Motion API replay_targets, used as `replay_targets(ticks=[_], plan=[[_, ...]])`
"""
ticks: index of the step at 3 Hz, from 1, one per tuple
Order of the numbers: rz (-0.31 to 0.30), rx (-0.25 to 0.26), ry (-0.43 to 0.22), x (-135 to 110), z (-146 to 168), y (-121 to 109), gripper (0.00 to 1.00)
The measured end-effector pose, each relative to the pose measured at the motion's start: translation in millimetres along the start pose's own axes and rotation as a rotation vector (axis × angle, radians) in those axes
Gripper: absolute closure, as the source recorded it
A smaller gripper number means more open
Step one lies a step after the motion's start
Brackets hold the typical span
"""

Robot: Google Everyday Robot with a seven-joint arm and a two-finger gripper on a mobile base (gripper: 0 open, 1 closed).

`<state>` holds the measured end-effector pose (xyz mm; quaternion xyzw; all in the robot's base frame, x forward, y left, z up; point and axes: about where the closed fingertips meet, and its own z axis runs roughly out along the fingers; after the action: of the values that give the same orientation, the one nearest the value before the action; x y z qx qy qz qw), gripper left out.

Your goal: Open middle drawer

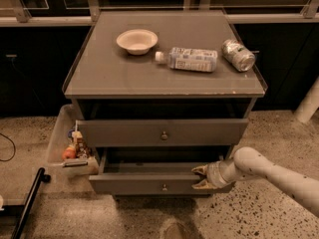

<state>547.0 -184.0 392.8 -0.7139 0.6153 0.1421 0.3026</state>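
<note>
Pincer point(201, 177) spread apart at the counter's front right corner (low), I judge the middle drawer point(162, 132) stiff, sliding, best pulled by its knob point(164, 135).

The middle drawer point(162, 132) is a grey front with a small round knob at its centre, sitting below the cabinet top and slightly pulled out. The gripper point(200, 177) is low down, at the right end of the middle drawer.
</note>
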Motion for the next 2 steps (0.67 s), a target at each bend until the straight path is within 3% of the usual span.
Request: replay_targets(ticks=[2], plan=[[0.01, -0.02, -0.023, -1.3, 1.0, 6.8, 0.35]])
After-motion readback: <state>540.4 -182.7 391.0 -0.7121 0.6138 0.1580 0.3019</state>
